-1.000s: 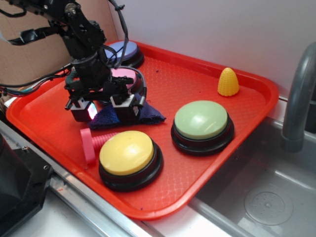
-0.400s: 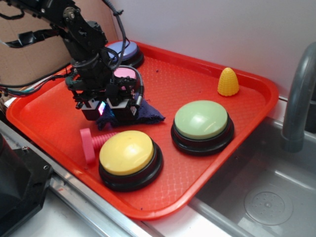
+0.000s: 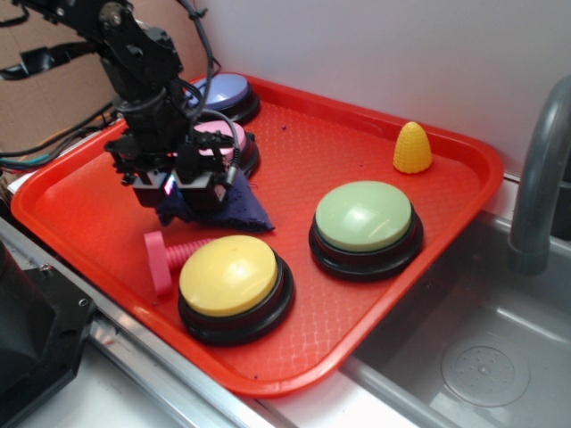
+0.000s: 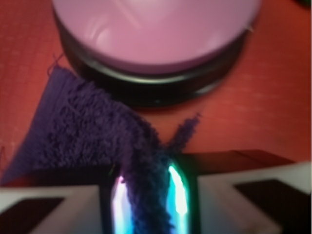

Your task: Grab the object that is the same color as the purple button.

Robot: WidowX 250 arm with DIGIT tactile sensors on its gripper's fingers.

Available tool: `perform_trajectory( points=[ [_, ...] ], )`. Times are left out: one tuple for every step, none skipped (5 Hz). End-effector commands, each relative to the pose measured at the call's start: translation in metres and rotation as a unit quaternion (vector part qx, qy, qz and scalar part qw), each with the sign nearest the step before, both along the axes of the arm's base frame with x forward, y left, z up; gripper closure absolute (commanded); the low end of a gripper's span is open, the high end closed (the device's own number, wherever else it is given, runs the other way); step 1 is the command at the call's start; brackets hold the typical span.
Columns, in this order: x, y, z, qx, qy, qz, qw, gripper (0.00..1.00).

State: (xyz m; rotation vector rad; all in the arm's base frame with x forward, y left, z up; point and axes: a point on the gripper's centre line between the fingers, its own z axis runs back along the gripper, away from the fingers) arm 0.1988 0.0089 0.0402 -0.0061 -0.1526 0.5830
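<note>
Since a second ago I see the black gripper (image 3: 183, 190) has closed in and shifted toward the upper left of the exterior frame, dragging the fuzzy dark purple cloth (image 3: 234, 212) with it across the red plastic tray (image 3: 80, 209), just below the pink domed button (image 3: 217, 143) and well short of the lavender-blue domed button (image 3: 219, 90) further up. From the wrist view, the narrow fingers (image 4: 176, 197) pinch a fold of the cloth (image 4: 83, 131) at the bottom centre, the rest spreading left, the pink button (image 4: 156, 29) filling the top.

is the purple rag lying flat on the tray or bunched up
Bunched up. The wrist view shows a fold of the rag pinched between the end effector fingers, the rest draping toward the tray.
</note>
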Motion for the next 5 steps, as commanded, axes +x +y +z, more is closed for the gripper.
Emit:
perform_trajectory(
  points=[
    [0.006, 0.022, 0.092, 0.063, -0.016, -0.089, 0.994, 1.0],
    [-0.002, 0.042, 0.142, 0.084, -0.019, -0.141, 0.986, 1.0],
    [-0.009, 0.054, 0.183, 0.095, -0.027, -0.165, 0.981, 1.0],
    [-0.016, 0.057, 0.193, 0.104, -0.039, -0.165, 0.98, 1.0],
    [-0.016, 0.058, 0.182, 0.097, -0.035, -0.122, 0.987, 1.0]
  ],
)
